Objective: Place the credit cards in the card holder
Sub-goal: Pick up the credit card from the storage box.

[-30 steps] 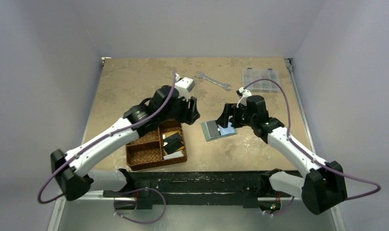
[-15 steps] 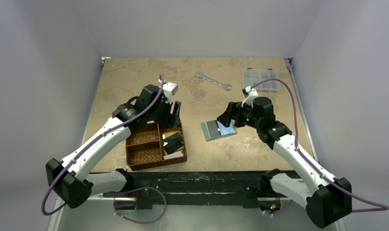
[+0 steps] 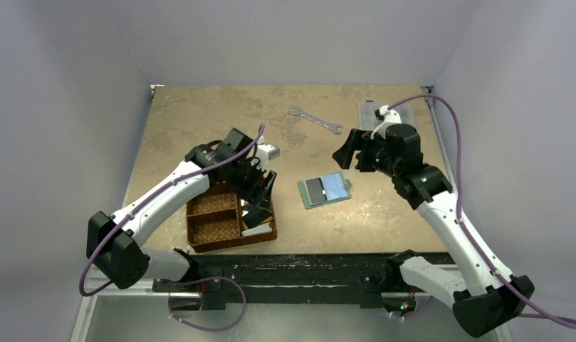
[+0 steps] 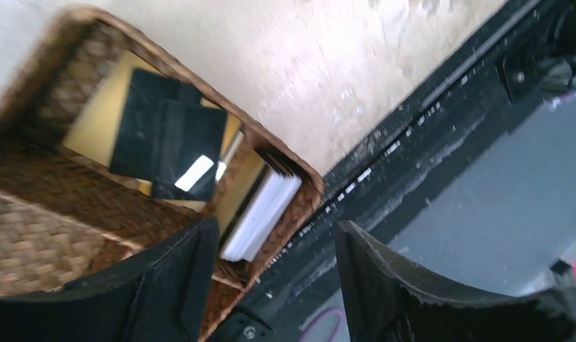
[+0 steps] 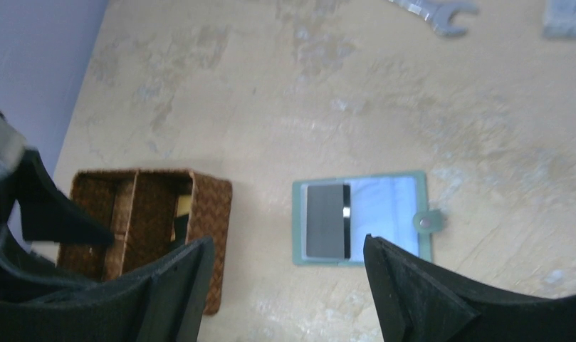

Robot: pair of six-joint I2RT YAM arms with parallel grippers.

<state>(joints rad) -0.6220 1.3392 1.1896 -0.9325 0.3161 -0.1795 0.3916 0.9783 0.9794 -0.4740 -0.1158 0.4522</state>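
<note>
The card holder (image 3: 325,190) lies open on the table, grey-green with pale blue pockets and a snap tab (image 5: 428,221). A dark credit card (image 5: 327,219) sits in its left pocket. More credit cards lie in the brown basket's (image 3: 213,231) right compartment: black ones (image 4: 167,139) on an orange-yellow one (image 4: 100,128), and white ones (image 4: 263,214) at the near end. My left gripper (image 3: 260,187) hangs open just above that compartment, holding nothing (image 4: 276,235). My right gripper (image 3: 350,153) is open and empty, raised behind the card holder (image 5: 286,246).
A metal wrench (image 3: 315,120) lies at the back middle. A clear compartment box (image 3: 384,114) stands at the back right, partly behind my right arm. The black rail (image 3: 292,263) runs along the table's near edge, close to the basket.
My left gripper came down over the basket and opened wider. My right gripper lifted off the card holder toward the back right.
</note>
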